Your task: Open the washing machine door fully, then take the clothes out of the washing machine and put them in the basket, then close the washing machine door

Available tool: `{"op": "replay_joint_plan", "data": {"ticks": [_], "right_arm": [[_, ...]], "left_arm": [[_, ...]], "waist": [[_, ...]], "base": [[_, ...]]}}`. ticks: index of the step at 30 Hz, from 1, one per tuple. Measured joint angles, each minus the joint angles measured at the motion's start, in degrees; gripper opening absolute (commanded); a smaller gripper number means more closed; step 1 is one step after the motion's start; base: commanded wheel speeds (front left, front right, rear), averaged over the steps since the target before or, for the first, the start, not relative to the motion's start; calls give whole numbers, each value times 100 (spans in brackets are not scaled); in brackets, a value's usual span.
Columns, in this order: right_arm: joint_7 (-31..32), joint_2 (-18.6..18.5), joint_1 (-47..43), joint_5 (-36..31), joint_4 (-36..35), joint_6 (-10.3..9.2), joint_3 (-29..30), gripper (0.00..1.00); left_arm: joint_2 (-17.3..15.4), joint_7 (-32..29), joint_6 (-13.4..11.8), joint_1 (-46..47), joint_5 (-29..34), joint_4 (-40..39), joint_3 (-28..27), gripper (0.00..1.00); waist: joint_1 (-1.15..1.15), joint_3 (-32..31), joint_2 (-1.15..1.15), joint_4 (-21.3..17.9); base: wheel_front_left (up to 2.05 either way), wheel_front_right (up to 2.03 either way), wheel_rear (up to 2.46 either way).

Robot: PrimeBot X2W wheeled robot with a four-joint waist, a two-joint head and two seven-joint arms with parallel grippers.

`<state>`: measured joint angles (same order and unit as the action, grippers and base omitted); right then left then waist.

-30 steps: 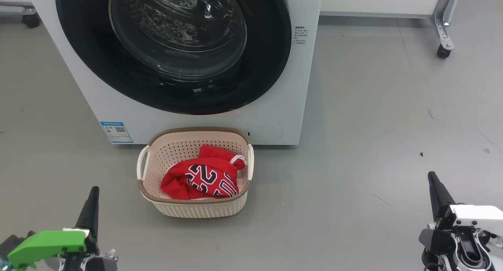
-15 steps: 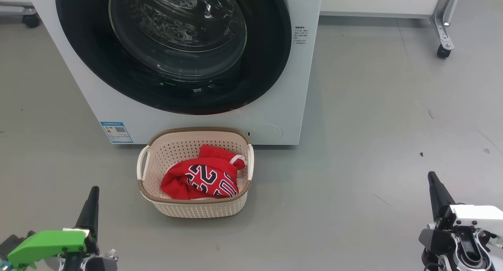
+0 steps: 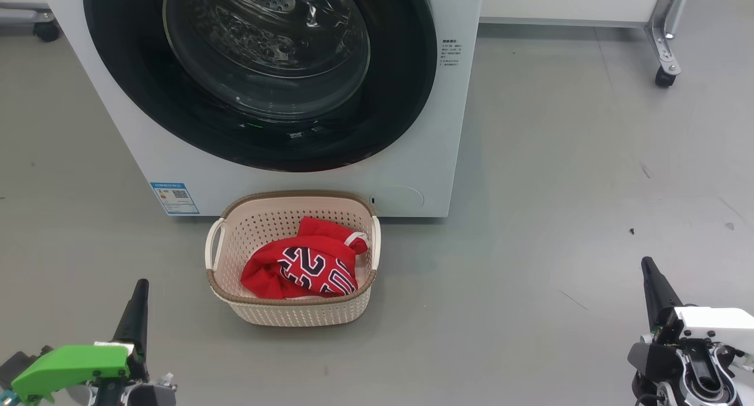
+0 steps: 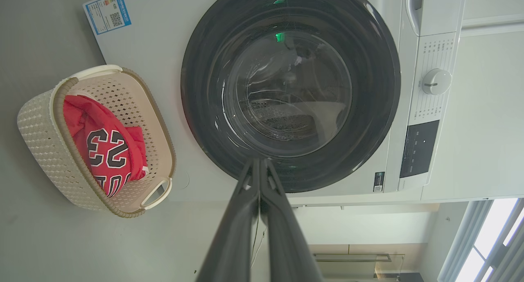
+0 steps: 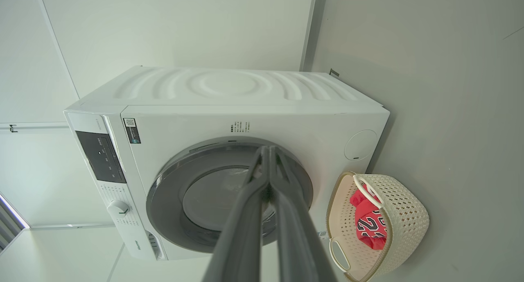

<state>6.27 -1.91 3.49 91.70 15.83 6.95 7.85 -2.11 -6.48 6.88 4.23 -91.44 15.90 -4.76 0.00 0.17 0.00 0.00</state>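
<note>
Just beside the washing machine (image 3: 330,185), the basket (image 3: 294,193) rim; floor (image 3: 559,188) rightward.

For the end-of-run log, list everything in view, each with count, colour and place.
washing machine: one, white, on the grey floor
washing machine door: one, black rim, clear glass, shut on the machine's front
basket: one, cream, brown rim, floor before the machine
clothes: one bundle, red, in the basket
label: one, blue, machine's lower left
castors: two, black, head view's top corners
left gripper: one, dark, shut, lower left
right gripper: one, dark, shut, lower right
</note>
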Motion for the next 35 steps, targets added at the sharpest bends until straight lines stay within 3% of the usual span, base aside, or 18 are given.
{"op": "replay_joint_plan", "data": {"ticks": [35], "right_arm": [[0,0,0,2,0,0,0,0]], "left_arm": [[1,0,0,0,-1,-4,0,0]], "waist": [[0,0,0,0]], "base": [[0,0,0]]}}
